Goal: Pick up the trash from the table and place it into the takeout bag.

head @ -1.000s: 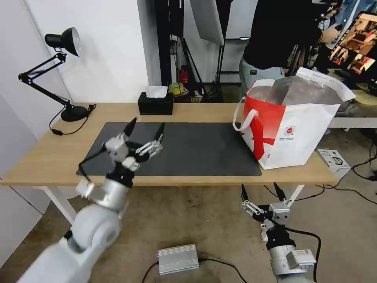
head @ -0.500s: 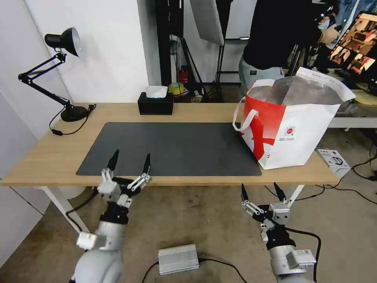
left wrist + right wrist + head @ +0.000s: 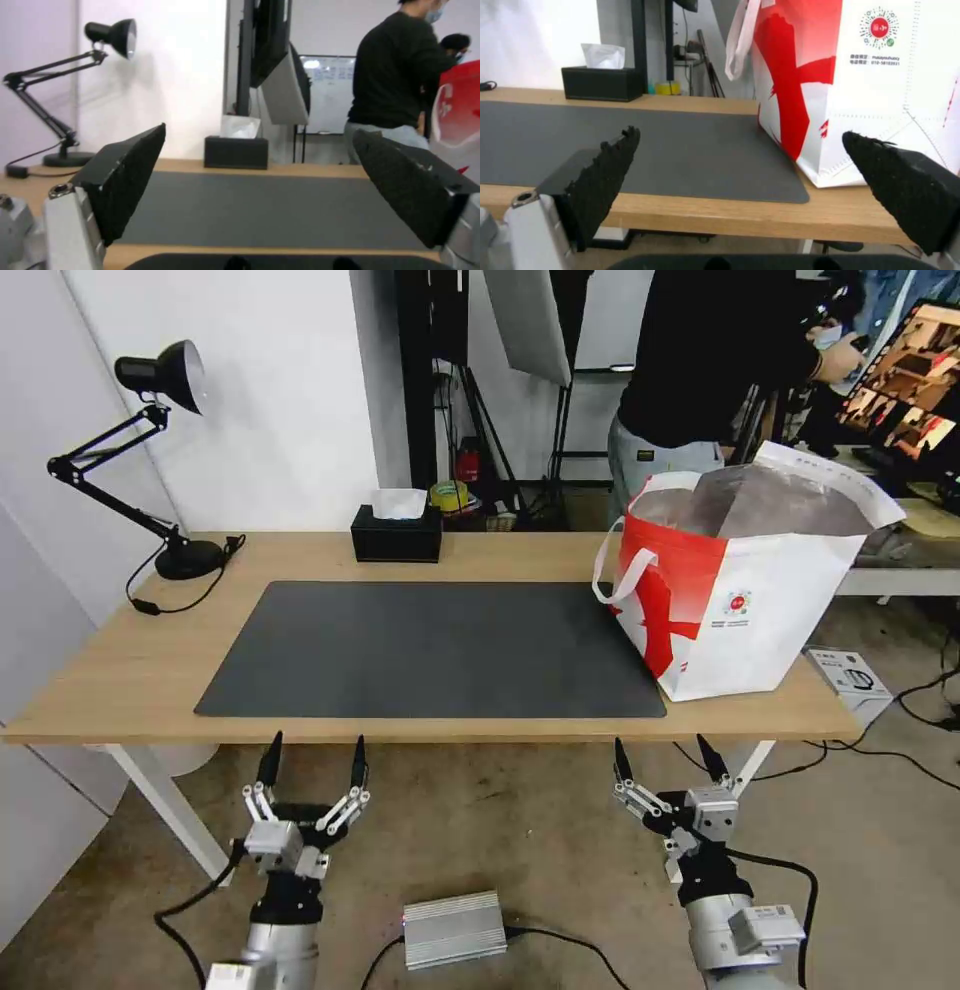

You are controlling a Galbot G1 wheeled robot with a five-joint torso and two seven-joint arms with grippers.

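You can see a black desk lamp (image 3: 150,460) at the worktop's back left corner, a black tissue box (image 3: 396,534) by the back edge, and a silver box (image 3: 454,928) on the floor.

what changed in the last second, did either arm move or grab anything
The left tool drew back from above the mat toward the robot, dropping lower, past the table's front edge; it stayed open and empty throughout. The right tool stayed parked in front of the edge, open. The takeout bag, tissue box and lamp did not move.
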